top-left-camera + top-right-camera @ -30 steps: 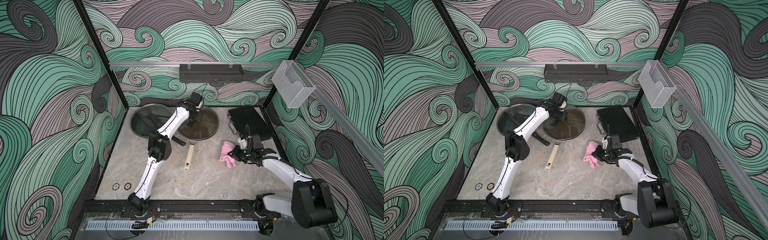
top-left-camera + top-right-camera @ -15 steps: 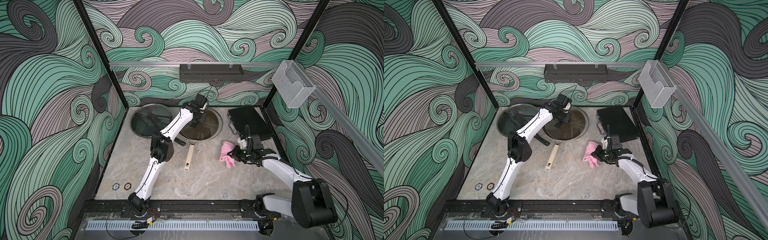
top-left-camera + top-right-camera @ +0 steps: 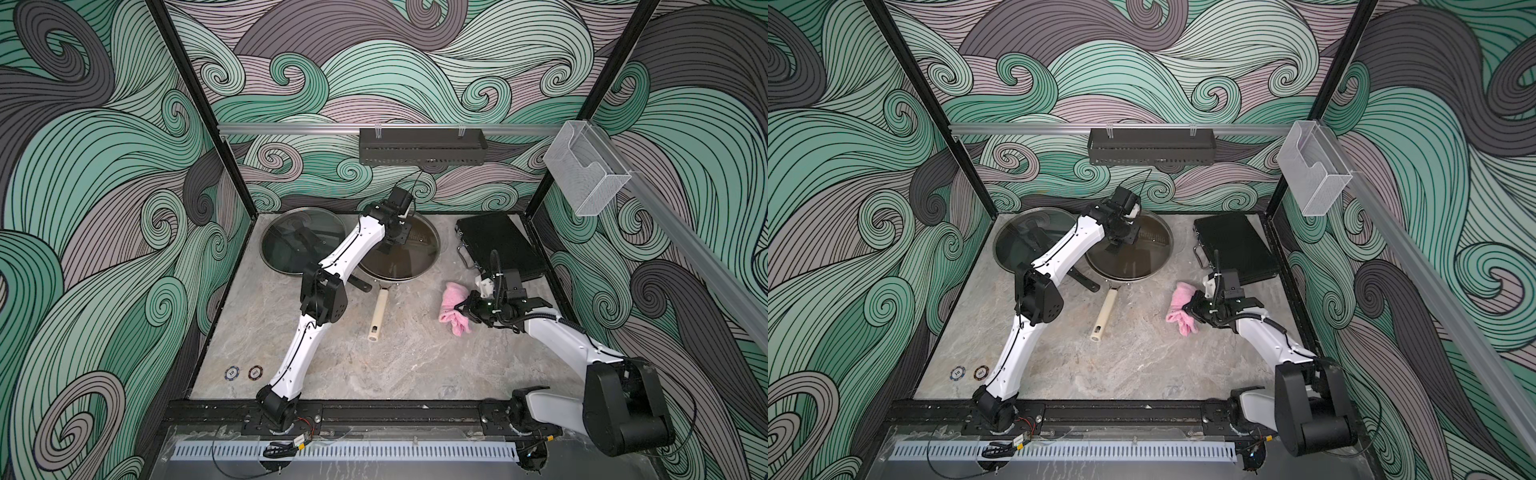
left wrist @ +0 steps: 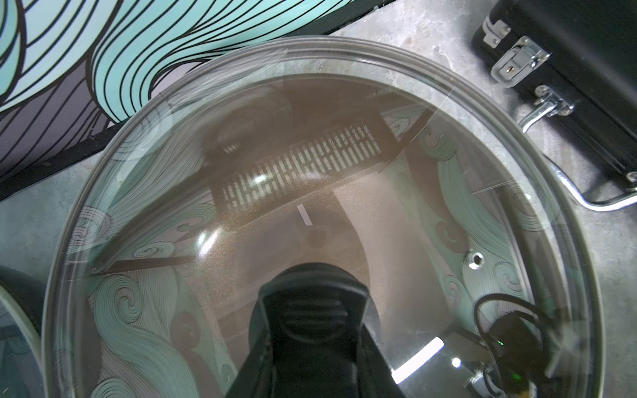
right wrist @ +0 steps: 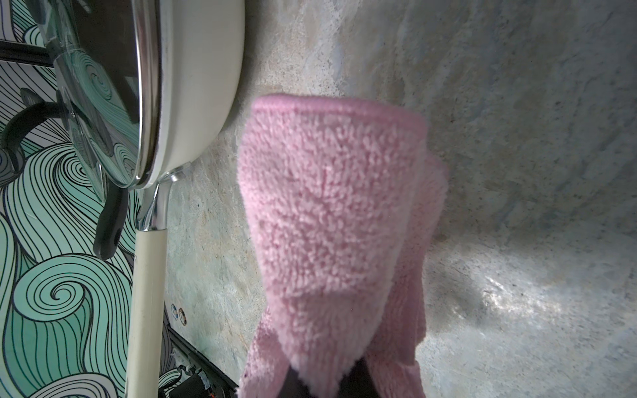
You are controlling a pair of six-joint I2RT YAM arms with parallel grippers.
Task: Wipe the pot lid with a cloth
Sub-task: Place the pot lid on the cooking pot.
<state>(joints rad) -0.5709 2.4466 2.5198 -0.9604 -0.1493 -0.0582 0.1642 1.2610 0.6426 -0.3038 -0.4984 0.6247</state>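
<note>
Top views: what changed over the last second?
The left gripper, shut on the pot lid by its knob, shifted slightly toward the robot's right. The lid looks barely moved. Nothing was grabbed or released. The right gripper stays shut on the cloth beside the pan. The pan and black case are unchanged.

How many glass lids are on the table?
2. The first lid lies at the back on the left; the second lid sits on the cream pan beside it, gripped by the left claw. None looks hidden.
</note>
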